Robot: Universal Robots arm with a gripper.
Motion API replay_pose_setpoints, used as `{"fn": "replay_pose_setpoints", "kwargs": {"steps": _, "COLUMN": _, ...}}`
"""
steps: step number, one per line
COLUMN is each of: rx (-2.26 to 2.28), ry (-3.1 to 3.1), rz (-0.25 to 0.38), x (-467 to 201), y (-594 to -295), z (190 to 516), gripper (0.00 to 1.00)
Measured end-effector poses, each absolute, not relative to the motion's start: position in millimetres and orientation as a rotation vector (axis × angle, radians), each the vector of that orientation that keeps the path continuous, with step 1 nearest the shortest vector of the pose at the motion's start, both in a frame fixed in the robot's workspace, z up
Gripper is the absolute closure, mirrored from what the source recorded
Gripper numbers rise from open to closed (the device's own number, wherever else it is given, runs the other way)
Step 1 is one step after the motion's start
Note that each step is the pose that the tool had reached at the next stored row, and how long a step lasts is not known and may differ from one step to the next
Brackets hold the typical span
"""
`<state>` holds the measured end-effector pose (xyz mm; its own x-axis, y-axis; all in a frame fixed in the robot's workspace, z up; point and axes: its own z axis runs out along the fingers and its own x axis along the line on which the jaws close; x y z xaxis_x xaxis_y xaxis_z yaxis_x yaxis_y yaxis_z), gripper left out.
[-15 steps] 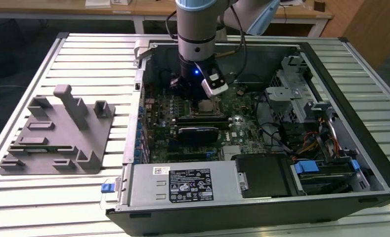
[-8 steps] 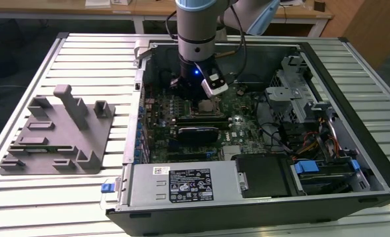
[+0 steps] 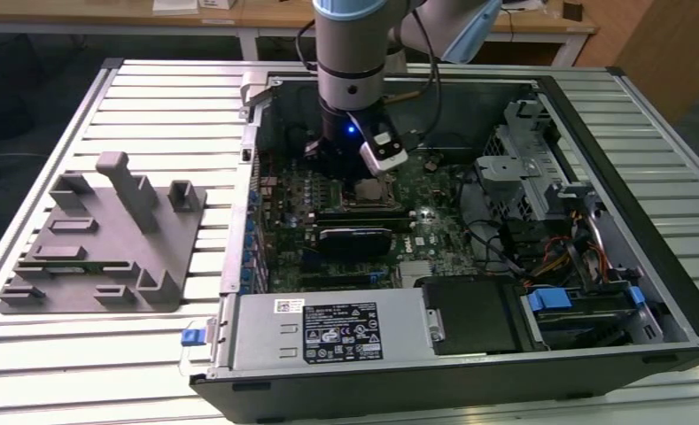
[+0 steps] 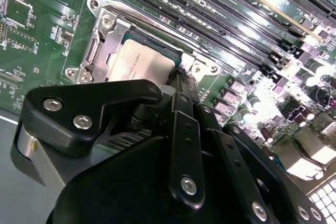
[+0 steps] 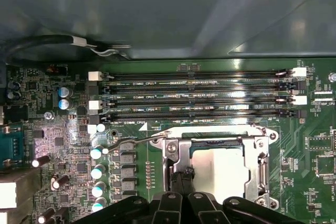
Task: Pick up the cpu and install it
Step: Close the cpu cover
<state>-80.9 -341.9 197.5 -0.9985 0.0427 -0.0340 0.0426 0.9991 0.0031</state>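
The cpu [image 5: 220, 169] lies flat in the open motherboard socket [image 5: 262, 161], its pale metal top facing up; it also shows in the second wrist view as the cpu [image 4: 139, 64] and faintly in the exterior view as the cpu [image 3: 373, 190]. My gripper [image 5: 181, 179] hangs low over the socket inside the computer case [image 3: 632, 177]. Its black fingertips [image 4: 178, 80] are closed together at one edge of the cpu, with nothing seen between them. The gripper's body hides the near part of the socket.
Several long memory slots [image 5: 194, 93] run beside the socket, and a wire lever [image 5: 126, 142] sticks out from it. A grey fixture [image 3: 101, 239] sits on the slatted table at the exterior view's left. The power supply [image 3: 325, 332] and drive bays [image 3: 562, 301] fill the case's near side.
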Motion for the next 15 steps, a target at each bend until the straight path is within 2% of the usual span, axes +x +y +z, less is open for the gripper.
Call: {"fn": "replay_pose_setpoints", "kwargs": {"steps": 15, "rx": 0.067, "ry": 3.107, "rz": 0.004, "x": -83.5, "y": -342.0, "z": 199.7, "gripper": 0.89}}
